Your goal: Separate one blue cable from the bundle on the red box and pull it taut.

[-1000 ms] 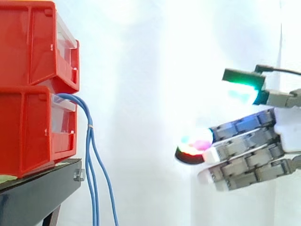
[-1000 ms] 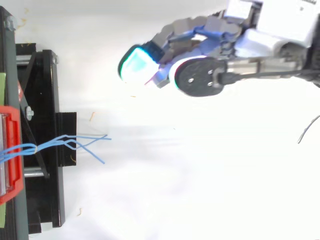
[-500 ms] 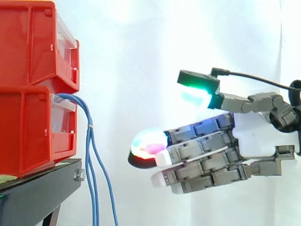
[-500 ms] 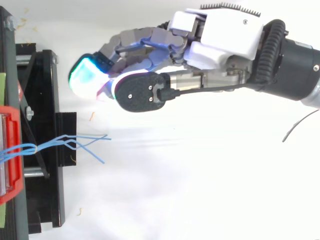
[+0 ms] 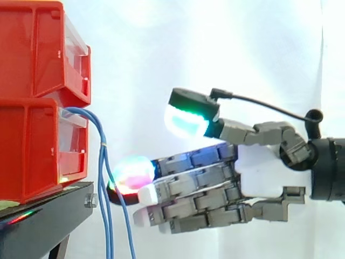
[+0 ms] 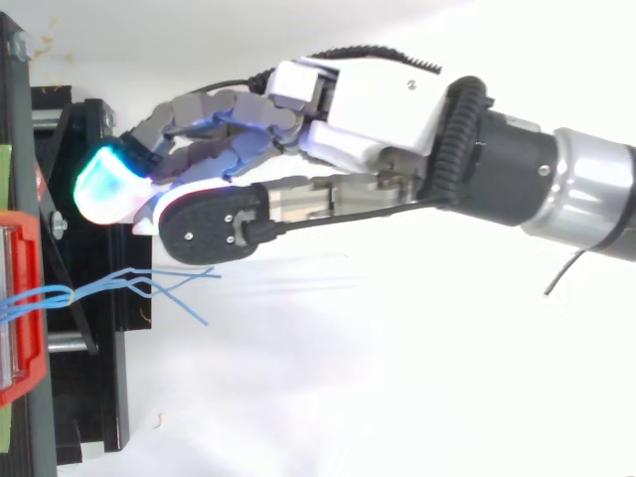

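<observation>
Several thin blue cables [image 5: 102,178] come out of the lower red box [image 5: 38,151], are tied together just below its front and hang down past the black stand [image 5: 48,216]. From above the blue cables [image 6: 149,285] fan out loosely over the stand's edge. The hand [image 5: 259,172] reaches in from the right with its fingers stretched nearly straight towards the box and the thumb raised above them. It is open and holds nothing. Its glowing fingertips [image 5: 132,172] are right by the hanging cables in the side view; from above the hand [image 6: 358,109] lies to one side of the cables, apart from them.
A second red box [image 5: 43,48] is stacked on the lower one. The black stand [image 6: 89,298] runs down the left edge in the top view. A white curtain hangs behind, and the floor to the right of the stand is white.
The hand has travelled left towards the red boxes, from well clear of the cables to right beside them. Its fingers stay extended. The cables have not moved.
</observation>
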Robot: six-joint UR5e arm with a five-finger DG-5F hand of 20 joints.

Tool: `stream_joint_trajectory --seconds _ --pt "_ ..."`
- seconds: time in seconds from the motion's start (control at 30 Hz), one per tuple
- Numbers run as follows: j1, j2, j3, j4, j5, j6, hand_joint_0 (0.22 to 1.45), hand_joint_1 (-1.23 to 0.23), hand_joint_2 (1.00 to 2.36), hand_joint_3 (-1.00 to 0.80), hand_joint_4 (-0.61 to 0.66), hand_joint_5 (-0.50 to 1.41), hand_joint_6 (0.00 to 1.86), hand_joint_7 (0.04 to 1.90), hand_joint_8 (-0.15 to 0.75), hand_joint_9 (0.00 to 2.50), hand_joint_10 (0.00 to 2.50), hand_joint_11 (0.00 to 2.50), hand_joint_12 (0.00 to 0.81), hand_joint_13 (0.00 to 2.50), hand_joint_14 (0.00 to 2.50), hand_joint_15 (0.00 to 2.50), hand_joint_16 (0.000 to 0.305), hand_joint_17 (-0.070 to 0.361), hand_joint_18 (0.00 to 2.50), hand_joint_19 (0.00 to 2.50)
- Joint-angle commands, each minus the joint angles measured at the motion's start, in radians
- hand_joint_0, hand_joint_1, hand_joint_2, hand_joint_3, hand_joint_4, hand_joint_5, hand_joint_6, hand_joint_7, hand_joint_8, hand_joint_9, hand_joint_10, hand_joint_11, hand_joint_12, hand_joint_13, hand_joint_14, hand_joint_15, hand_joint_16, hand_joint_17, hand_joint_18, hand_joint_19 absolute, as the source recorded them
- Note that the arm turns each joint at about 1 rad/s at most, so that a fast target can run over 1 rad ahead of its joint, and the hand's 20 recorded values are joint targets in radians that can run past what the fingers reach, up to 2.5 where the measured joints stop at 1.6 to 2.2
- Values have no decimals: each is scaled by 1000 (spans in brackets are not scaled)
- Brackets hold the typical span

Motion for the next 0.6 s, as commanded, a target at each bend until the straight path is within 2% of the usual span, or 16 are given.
stream_joint_trajectory --seconds 0.0,0.27,0.33,0.43,0.57 --pt "1 -28 23 2 2 10 575 -515 1005 -435 210 -156 501 675 221 872 8 200 266 497 5 121 33 73 0 106" --pt "4 -33 23 12 5 1 575 -514 1005 -442 214 -154 501 677 216 886 8 209 265 501 5 125 32 72 0 108" --pt "7 -45 25 12 -1 -25 574 -515 1004 -440 214 -154 501 672 218 887 8 209 265 502 5 125 32 72 0 108" --pt "13 -48 31 22 -30 -95 573 -516 1004 -440 215 -153 501 676 218 890 8 210 265 512 5 131 32 72 0 114" --pt "19 -46 29 29 -35 -121 572 -515 1005 -442 214 -153 502 675 220 902 11 230 263 516 6 135 32 71 0 118"
